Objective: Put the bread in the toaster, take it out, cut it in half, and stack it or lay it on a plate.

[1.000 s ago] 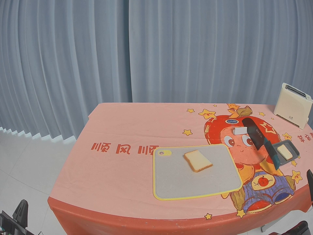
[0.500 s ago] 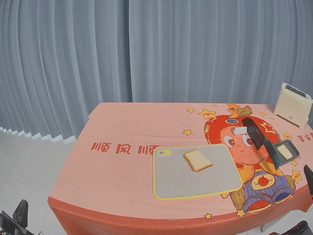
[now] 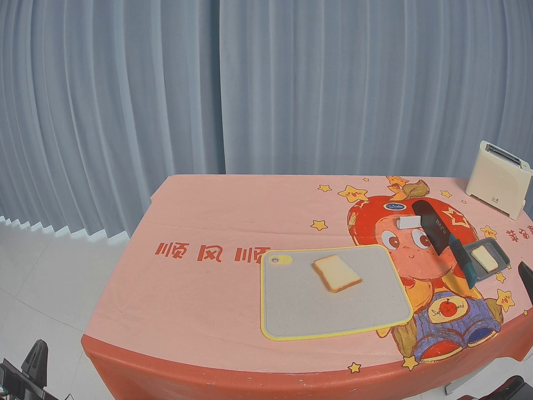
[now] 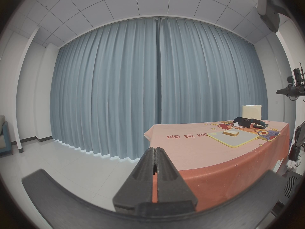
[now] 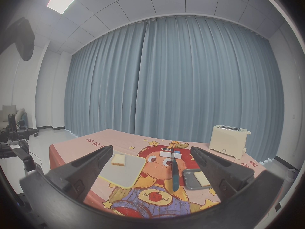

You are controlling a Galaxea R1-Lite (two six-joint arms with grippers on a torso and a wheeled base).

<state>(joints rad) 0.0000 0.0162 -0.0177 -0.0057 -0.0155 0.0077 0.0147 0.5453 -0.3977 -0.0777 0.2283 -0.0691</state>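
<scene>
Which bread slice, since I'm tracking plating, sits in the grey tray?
The pale slice right of the knife, near the toaster; the other slice lies on the yellow-rimmed cutting board.

The toaster [image 3: 499, 180], beyond the plate [image 3: 498, 249], is clipped by the head view's right edge. Just in front of the plate, the right gripper's fingers [image 3: 527, 281] are cut off there too. The knife [image 3: 444, 240] handle hides part of the plate's rim.
</scene>
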